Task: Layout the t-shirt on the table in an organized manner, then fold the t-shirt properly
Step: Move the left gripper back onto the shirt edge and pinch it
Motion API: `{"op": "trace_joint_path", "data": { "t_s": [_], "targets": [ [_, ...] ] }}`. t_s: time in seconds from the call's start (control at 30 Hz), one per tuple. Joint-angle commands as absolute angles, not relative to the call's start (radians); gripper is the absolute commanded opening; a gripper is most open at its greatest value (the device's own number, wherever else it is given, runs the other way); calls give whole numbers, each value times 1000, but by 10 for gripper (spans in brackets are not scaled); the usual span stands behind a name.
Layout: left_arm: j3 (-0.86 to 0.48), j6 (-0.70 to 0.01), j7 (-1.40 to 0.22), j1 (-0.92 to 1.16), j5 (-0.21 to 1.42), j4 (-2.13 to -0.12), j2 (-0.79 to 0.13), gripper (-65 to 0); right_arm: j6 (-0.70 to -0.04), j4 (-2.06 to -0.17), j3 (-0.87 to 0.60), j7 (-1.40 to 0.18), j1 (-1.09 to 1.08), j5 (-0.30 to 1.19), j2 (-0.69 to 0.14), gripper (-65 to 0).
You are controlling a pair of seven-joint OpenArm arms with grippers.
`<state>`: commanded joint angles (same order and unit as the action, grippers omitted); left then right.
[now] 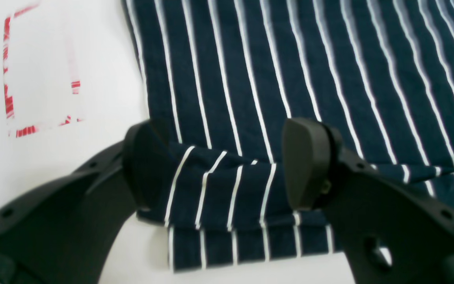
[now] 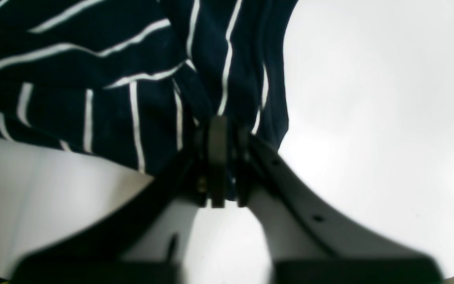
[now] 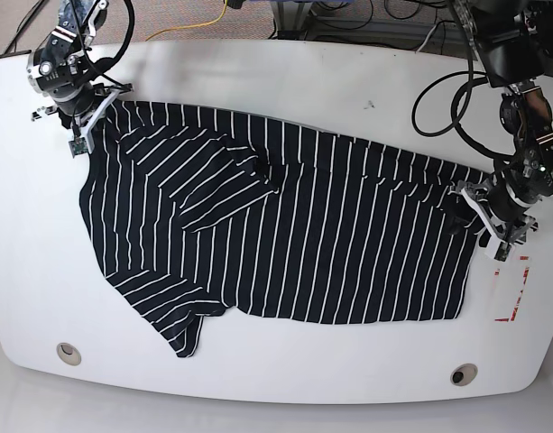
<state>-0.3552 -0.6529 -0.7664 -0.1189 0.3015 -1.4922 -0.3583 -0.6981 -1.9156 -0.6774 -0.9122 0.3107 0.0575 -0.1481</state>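
While the t-shirt (image 3: 285,234) lies spread over the middle of the table (image 3: 285,370), each arm is at one end of it. At the far left corner in the base view, the right gripper (image 3: 85,115) sits at the shoulder area of the shirt. In the right wrist view its jaws are pressed together on a bunch of the striped cloth (image 2: 219,79), and the fabric gathers into folds just above the fingertips. From there the shirt runs to the right across the white top, and the body is mostly flat. One sleeve (image 3: 168,316) points toward the near edge on the left side, close to a small round metal hole (image 3: 69,353). In the upper left part of the shirt the cloth is folded over and makes a wrinkle. Another round hole (image 3: 463,373) is near the front edge on the right. At the right end, the left gripper (image 3: 493,216) is at the hem of the shirt. In the left wrist view its two black fingers (image 1: 306,161) stand wide apart, with a folded piece of the hem (image 1: 227,193) lying between them; they do not press it. Beside this gripper, on the bare table, there is a red rectangular mark (image 3: 515,289).
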Motion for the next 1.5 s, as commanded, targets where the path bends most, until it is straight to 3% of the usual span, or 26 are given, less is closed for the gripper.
{"op": "trace_joint_path", "data": {
  "t_s": [0.1, 0.93, 1.03, 1.2, 1.5],
  "targets": [
    [-355, -653, -766, -119, 302, -1492, -358, -224, -698, -1914, -700, -912, 312, 71, -137, -277],
    [-349, -654, -765, -105, 295, -1477, -358, -224, -698, -1678, -733, -906, 240, 110, -119, -274],
    [-348, -654, -765, -108, 295, -1438, -357, -226, -698, -1678, -731, -906, 239, 110, -119, -317],
    [-349, -654, -763, -113, 300, -1343, -357, -228, -698, -1675, -728, -906, 228, 110, -117, -485],
    [-357, -654, -763, -111, 302, -1342, -358, -224, -698, -1675, -728, -906, 228, 110, -120, -558]
  ]
}}
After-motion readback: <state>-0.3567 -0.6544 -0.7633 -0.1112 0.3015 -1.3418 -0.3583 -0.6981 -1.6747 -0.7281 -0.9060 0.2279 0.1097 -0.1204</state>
